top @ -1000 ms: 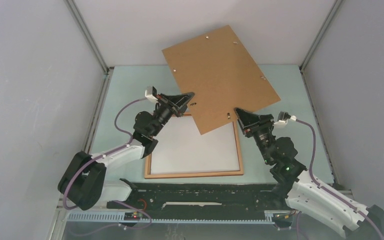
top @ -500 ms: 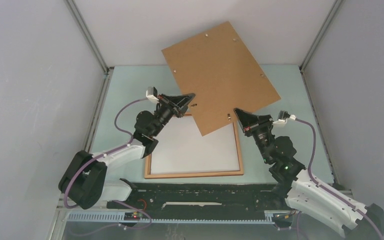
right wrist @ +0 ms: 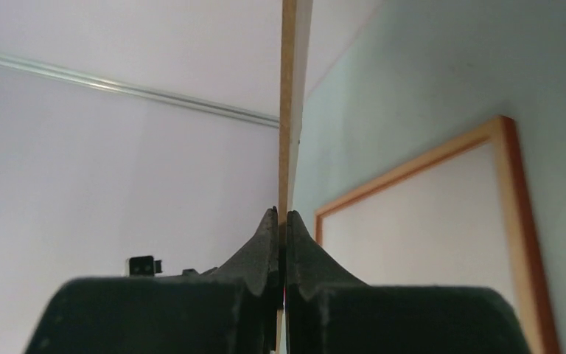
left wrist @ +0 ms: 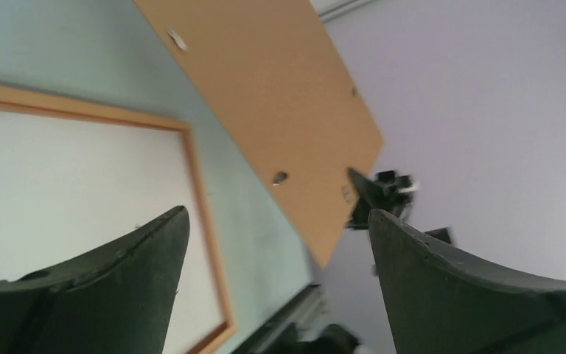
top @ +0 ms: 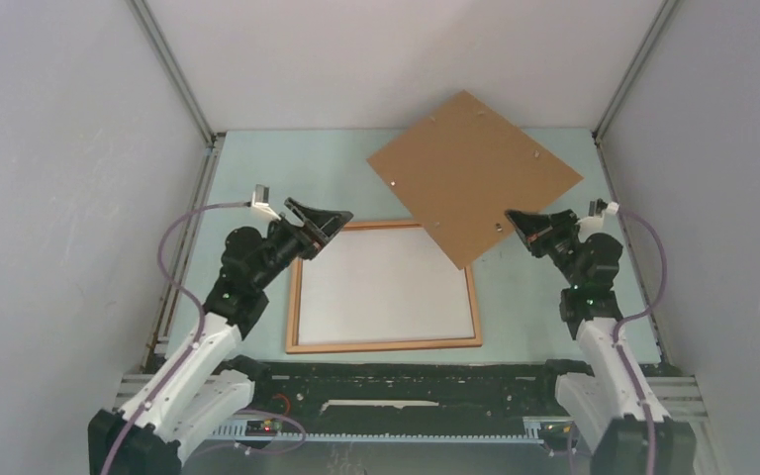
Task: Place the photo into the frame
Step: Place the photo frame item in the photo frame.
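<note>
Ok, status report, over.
Left gripper open, empty. Right gripper shut on flat brown backing board, held tilted aloft. White rectangular sheet, likely photo face-down, lies in orange wooden-rimmed frame. Board corner overhangs frame.

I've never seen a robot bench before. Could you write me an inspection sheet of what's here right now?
Surface: pale green table, no spills seen.
Job's things: frame lies flat mid-table; white sheet inside it, apparently the photo face down; brown backing board held tilted over its far right corner.
Clutter: nothing seen.
Grippers: left gripper open, empty, by the frame's far left corner; right gripper shut on the backing board's near right edge.
Cables: purple cables loop beside each arm, off the frame.
Surroundings: plain grey walls with metal corner rails.
</note>
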Robot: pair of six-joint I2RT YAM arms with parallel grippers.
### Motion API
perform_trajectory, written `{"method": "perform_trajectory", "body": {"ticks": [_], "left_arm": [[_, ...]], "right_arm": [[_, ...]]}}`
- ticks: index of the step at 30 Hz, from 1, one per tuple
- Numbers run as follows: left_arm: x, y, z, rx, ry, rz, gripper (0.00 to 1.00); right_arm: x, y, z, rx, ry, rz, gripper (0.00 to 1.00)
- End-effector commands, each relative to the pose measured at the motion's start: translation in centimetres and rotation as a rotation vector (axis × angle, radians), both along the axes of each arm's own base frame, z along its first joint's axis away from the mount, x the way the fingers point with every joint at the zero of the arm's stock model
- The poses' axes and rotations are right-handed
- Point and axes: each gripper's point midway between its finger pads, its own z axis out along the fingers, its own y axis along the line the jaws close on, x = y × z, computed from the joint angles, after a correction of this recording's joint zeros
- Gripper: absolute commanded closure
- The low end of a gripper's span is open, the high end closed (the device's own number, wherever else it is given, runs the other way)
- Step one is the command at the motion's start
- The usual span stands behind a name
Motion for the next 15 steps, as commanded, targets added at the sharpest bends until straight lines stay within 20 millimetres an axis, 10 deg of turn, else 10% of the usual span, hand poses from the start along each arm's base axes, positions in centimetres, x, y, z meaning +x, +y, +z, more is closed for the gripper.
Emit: {"method": "perform_trajectory", "body": {"ticks": [1,10,15], "left_arm": [[-2.7,4.1,-5.4,0.374,0.116,-0.028,0.06],[-2.6,13.9,-9.0,0.638,0.356,0.197,0.03],[0.3,17.7,-13.2,0.397,0.585,0.280,0.08]], "right_arm": [[-2.7,0.9,1.8,0.001,-0.057,0.361,1.00],[-5.4,2.4,0.3,-0.038,0.063,0.637,1.00],[-6.4,5.6,-2.3,-0.107,0.169,0.774,1.00]]}}
